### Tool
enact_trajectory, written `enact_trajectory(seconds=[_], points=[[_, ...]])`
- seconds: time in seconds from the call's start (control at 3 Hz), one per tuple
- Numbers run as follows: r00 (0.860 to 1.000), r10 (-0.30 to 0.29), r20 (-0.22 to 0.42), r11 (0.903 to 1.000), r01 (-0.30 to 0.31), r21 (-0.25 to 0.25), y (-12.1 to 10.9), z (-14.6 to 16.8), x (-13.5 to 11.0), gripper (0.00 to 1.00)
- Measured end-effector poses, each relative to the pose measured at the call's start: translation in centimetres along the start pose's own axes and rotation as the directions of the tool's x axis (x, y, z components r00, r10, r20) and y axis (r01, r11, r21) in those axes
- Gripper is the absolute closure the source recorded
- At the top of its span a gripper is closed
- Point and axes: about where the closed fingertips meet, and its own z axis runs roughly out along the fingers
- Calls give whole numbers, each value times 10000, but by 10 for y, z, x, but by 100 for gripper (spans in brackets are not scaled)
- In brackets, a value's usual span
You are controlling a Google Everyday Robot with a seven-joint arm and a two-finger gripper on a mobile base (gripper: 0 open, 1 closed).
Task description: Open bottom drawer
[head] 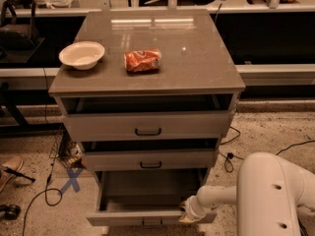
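Note:
The bottom drawer (147, 195) of the grey-beige cabinet is pulled well out, its inside showing dark and bare, its front panel (128, 218) at the lower edge of the camera view with a small black handle (151, 223). My white arm reaches in from the lower right. My gripper (187, 215) is at the right end of the drawer's front panel, touching or nearly touching it. The two drawers above, the middle (150, 159) and the top (147, 126), stand slightly ajar.
On the cabinet top (197, 68) lie a white bowl (81, 54) and an orange-red drink can (142, 60). A blue X tape mark (72, 179) and black cables (34, 200) lie on the speckled floor at left. Counters run behind the cabinet.

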Motion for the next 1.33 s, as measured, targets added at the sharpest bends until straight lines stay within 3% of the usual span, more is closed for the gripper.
enact_trajectory(seconds=[0.33,1.33], points=[[10000,-3,5,10000,3,-33,2,1,0,82],[10000,-2,28,9999,3,-126,6,6,-1,12]])
